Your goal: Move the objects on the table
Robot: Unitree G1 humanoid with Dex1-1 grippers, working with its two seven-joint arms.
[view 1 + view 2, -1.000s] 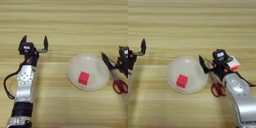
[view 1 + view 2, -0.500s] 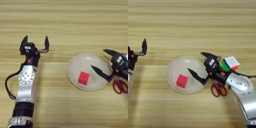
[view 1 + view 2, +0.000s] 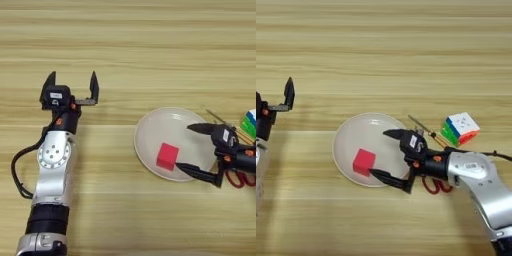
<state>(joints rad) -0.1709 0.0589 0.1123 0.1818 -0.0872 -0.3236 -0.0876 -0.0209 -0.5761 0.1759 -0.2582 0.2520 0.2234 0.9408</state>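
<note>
My right hand (image 3: 386, 159), fingers spread wide and grasping nothing, reaches in over the rim of the cream plate (image 3: 351, 135) toward the red cube (image 3: 364, 162), which lies in the plate's near half; the left hand (image 3: 71, 89) is parked, fingers apart and empty, above the worktop (image 3: 130, 45) well to the left. I judge the chief risk a lower finger catching the plate's near rim and shoving the plate or tipping the cube. The red-handled scissors (image 3: 437, 186), screwdriver (image 3: 423, 128) and puzzle cube (image 3: 460, 128) crowd my forearm and could be swept aside.

Cube (image 3: 364, 162) on plate (image 3: 351, 137), left of scissors (image 3: 437, 185)
</note>
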